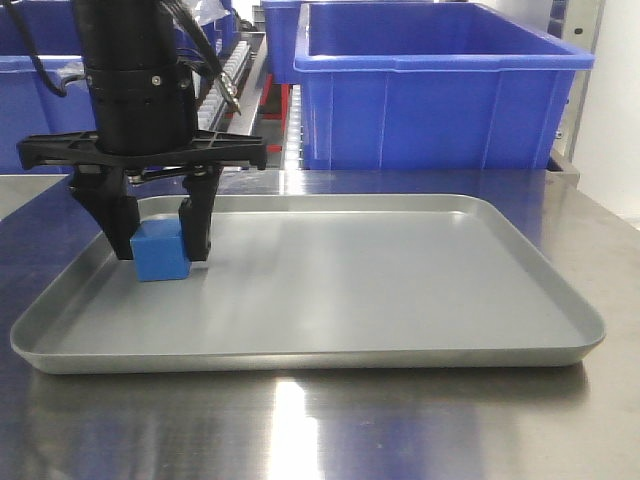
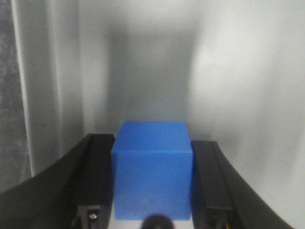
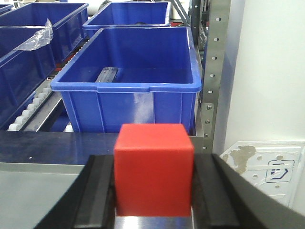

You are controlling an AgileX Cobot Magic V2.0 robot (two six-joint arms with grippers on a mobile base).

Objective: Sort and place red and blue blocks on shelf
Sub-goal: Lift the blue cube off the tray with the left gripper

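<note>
The blue block (image 1: 158, 258) is at the left end of the grey tray (image 1: 400, 300), low against its floor, and my left gripper (image 1: 165, 245) is shut on it. In the left wrist view the blue block (image 2: 152, 171) fills the gap between the black fingers (image 2: 97, 176). My right gripper (image 3: 153, 191) is shut on the red block (image 3: 153, 167), which it holds above the steel table in front of the shelf (image 3: 214, 71). The front view does not show the right gripper or the red block.
A large blue bin (image 3: 128, 81) stands on the shelf's roller rails (image 3: 28, 114) straight ahead of the red block, with more blue bins (image 3: 28, 43) to its left. In the front view the blue bin (image 1: 435, 90) is behind the tray. A white wall is on the right.
</note>
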